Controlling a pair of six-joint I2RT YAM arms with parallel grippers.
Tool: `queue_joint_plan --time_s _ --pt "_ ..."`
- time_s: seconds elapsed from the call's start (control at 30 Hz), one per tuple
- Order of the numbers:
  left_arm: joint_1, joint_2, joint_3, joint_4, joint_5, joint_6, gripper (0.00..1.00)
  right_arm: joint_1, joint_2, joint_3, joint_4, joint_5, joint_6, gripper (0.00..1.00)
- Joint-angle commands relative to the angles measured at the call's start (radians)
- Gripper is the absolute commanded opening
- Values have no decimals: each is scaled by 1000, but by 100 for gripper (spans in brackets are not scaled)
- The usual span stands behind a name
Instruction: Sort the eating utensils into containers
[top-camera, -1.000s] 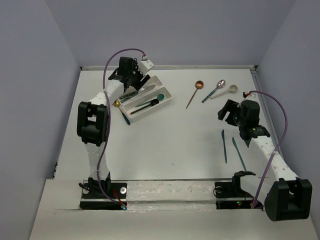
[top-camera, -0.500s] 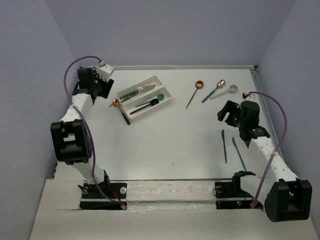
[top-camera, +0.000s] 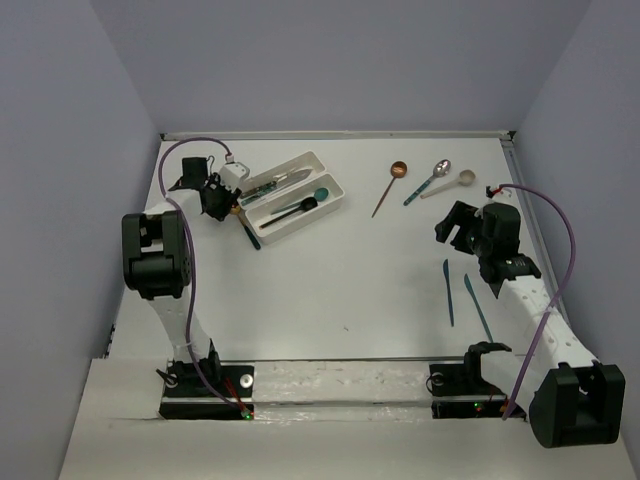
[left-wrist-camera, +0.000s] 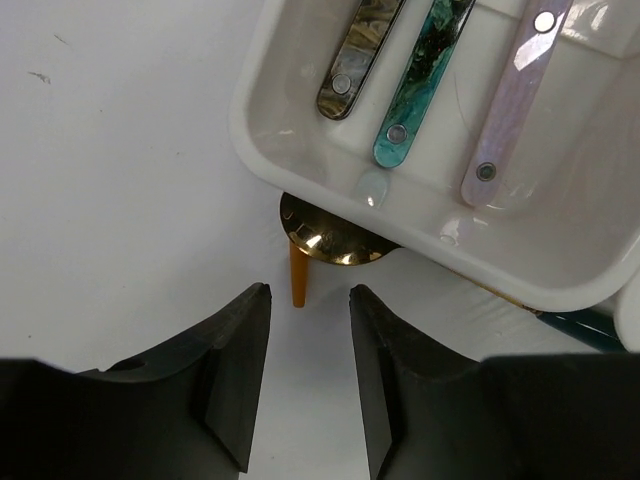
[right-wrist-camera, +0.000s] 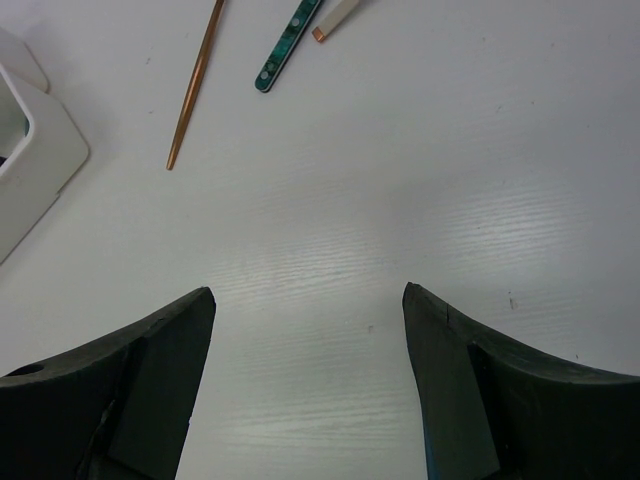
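Note:
Two white trays lie side by side at the back left, the far one (top-camera: 311, 157) with knives, the near one (top-camera: 338, 199) with a teal spoon and a dark utensil. My left gripper (top-camera: 216, 196) is open and empty at their left end. In the left wrist view it (left-wrist-camera: 308, 300) points at a gold spoon bowl (left-wrist-camera: 325, 237) half under the tray corner (left-wrist-camera: 262, 150), with an orange tip (left-wrist-camera: 298, 285) sticking out. A copper spoon (top-camera: 390, 185), a silver spoon (top-camera: 430, 180) and a cream spoon (top-camera: 455, 183) lie at the back right. My right gripper (top-camera: 455, 222) is open and empty over bare table.
Two teal-blue knives (top-camera: 448, 292) (top-camera: 477, 305) lie on the table by the right arm. A teal-handled utensil (top-camera: 250, 232) lies just in front of the trays. Walls close the table at the back and on both sides.
My left arm has swung from over the far tray out to the left, then back in to the trays' left end by the gold spoon. The right arm has not moved.

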Motion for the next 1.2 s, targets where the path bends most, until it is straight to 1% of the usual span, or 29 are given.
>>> queue_joint_plan --time_s 0.0,0.2,0.37,0.4,0.47,0.5,0.57,0.67,0.7,0.87,0.97,1.03,1.17 --pt "9 19 30 5 -24 45 49 -6 -12 -7 21 -3 -10 82" --pt "12 61 68 11 -36 39 45 -6 -12 -5 20 -3 -10 82" --pt "10 93 104 10 -37 21 38 -6 -14 -5 20 -1 -10 82" --pt "12 101 111 4 -31 19 35 -6 -14 -7 20 0 -12 82" --pt "12 105 116 -15 -22 25 31 -6 -14 -7 18 0 -13 82" --pt "12 105 118 -35 -14 31 27 -6 -15 -7 20 0 -13 82" --pt "14 105 116 -59 -7 50 23 -6 -15 -5 18 2 -13 82" --pt "21 107 111 -113 -2 74 10 -6 -15 -5 18 2 -13 82" --pt "26 108 113 -128 -5 76 0 -6 -15 -5 18 2 -12 82" --pt "92 110 119 -142 -22 36 0 -6 -20 -4 15 2 -15 82" --pt "148 67 75 -151 -17 47 0 -6 -26 -7 15 2 -15 82" --pt "176 32 -2 -161 -7 106 0 -6 -26 -4 15 2 -15 82" --pt "195 -94 -178 -165 -13 210 0 -6 -21 -4 17 2 -15 82"
